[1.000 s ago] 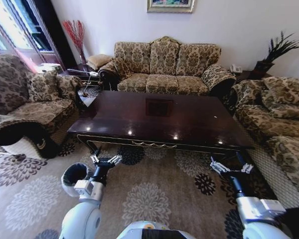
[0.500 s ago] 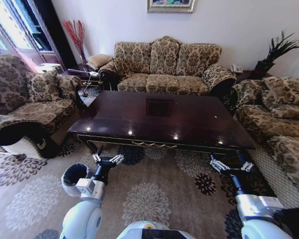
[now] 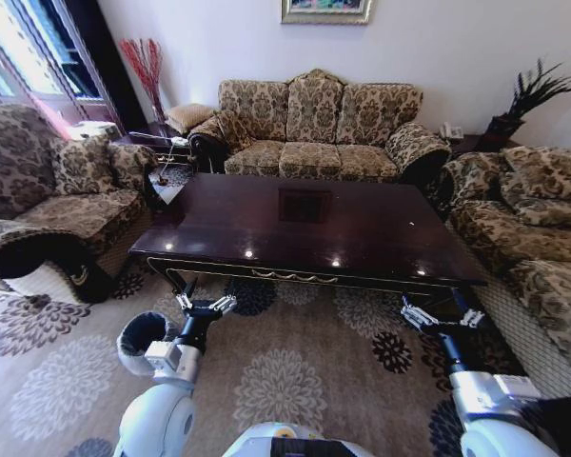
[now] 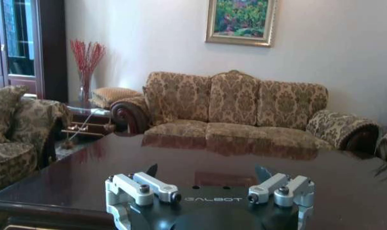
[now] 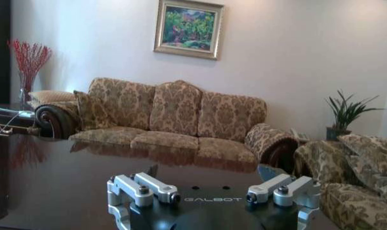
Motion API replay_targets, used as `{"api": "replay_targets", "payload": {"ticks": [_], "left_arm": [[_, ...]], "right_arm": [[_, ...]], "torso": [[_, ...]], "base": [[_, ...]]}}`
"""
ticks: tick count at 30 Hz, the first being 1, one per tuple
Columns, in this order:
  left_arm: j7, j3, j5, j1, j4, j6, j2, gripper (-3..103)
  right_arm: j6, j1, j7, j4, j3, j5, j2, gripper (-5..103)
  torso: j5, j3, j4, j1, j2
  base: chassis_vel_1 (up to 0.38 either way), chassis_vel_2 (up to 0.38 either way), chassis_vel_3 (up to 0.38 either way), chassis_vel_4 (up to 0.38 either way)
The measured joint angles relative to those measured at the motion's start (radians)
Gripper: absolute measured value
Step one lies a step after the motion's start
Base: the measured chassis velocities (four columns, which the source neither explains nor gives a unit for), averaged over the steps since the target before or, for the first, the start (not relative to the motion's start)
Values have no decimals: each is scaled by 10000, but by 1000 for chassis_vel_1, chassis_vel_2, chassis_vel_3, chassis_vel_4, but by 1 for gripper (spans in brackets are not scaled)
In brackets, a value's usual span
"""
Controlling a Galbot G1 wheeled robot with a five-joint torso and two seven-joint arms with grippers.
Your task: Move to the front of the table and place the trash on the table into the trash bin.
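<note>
The table of dark glossy wood stands straight ahead, its near edge just beyond both arms. Its top is bare and shiny, and the trash is out of view. The trash bin, round with a whitish bag over its rim, sits on the carpet beside my left arm. My left gripper hangs open before the table's front left leg, with nothing between its fingers. My right gripper is open near the front right corner. Over the tabletop the left gripper shows its fingers spread; over the tabletop the right gripper does too.
Patterned sofas ring the table: a three-seater behind, an armchair on the left, another sofa on the right. A side table with a red-twig vase stands at the back left. Flowered carpet lies open in front.
</note>
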Motion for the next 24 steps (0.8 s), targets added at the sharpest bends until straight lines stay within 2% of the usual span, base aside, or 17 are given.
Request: {"api": "replay_targets", "payload": {"ticks": [24], "left_arm": [[0,-1,-1,1,10,-9,-2,100]], "right_arm": [[-1,3,-3,-10,-1,13,-5,100]], "torso": [[0,0,0,0,0]], "base": [[0,0,0,0]]}}
